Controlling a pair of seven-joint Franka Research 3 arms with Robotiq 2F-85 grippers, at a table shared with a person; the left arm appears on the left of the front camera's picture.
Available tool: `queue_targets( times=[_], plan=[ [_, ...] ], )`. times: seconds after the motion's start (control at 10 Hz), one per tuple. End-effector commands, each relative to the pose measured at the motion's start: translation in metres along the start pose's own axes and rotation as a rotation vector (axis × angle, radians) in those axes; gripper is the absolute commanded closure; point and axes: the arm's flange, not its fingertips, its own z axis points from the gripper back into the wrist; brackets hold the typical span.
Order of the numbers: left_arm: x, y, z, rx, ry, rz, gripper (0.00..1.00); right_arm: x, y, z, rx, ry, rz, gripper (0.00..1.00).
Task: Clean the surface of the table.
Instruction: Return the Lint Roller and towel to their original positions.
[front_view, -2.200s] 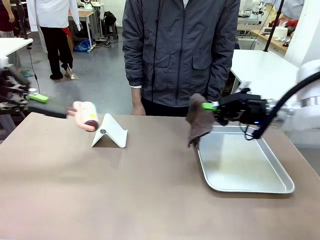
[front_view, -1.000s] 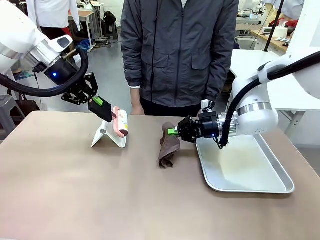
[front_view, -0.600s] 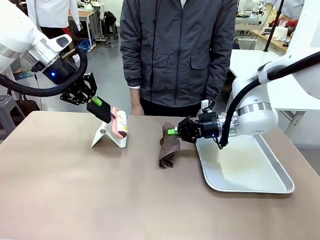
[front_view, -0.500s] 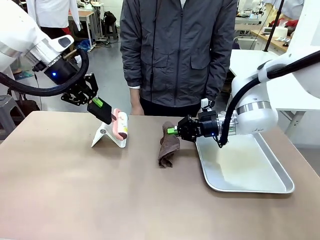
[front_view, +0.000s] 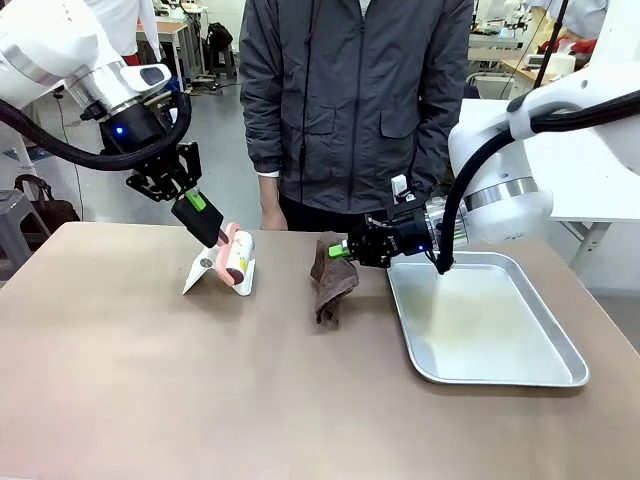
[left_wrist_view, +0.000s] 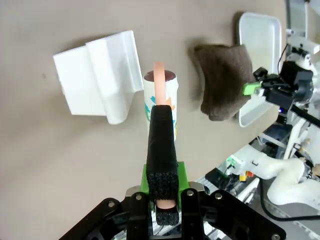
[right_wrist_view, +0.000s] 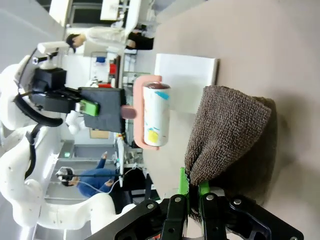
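Note:
The taupe-brown table (front_view: 180, 400) spans the front view. My left gripper (front_view: 207, 222) is shut on the pink handle of a lint roller (front_view: 237, 258), whose white roll hangs tilted just in front of a white folded stand (front_view: 203, 273). In the left wrist view the fingers (left_wrist_view: 161, 145) clamp the handle, with the roller (left_wrist_view: 161, 97) beside the stand (left_wrist_view: 97, 75). My right gripper (front_view: 341, 250) is shut on a brown cloth (front_view: 331, 285) that drapes onto the table left of the tray. The right wrist view shows the cloth (right_wrist_view: 227, 132) pinched in that gripper (right_wrist_view: 192, 186).
A shallow silver tray (front_view: 500, 350) lies at the right of the table, its left rim close to the cloth. A person in a dark jacket (front_view: 355, 100) stands at the far edge behind the cloth. White tables stand behind on the right.
The right gripper brought the cloth from above the tray down onto the table and edged left. The left gripper swung in with the roller, then tilted it lower at the stand.

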Motion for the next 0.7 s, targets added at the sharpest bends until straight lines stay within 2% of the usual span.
queue_targets(
  times=[0.0,0.2,0.3,0.6],
  plan=[
    [0.008,-0.007,-0.008,0.003,-0.034,0.025,0.78,0.006,0.002,-0.002,-0.093,-0.029,-0.045,0.92],
    [0.015,-0.006,-0.019,0.004,-0.004,0.032,0.78,0.009,-0.001,0.002,-0.182,-0.066,-0.068,0.92],
    [0.019,-0.006,-0.025,0.026,-0.029,0.056,0.78,0.011,-0.002,0.002,-0.213,-0.079,-0.073,0.92],
    [0.028,-0.009,-0.032,0.044,-0.067,0.114,0.78,0.01,-0.012,0.002,-0.195,-0.071,-0.087,0.92]
  ],
)
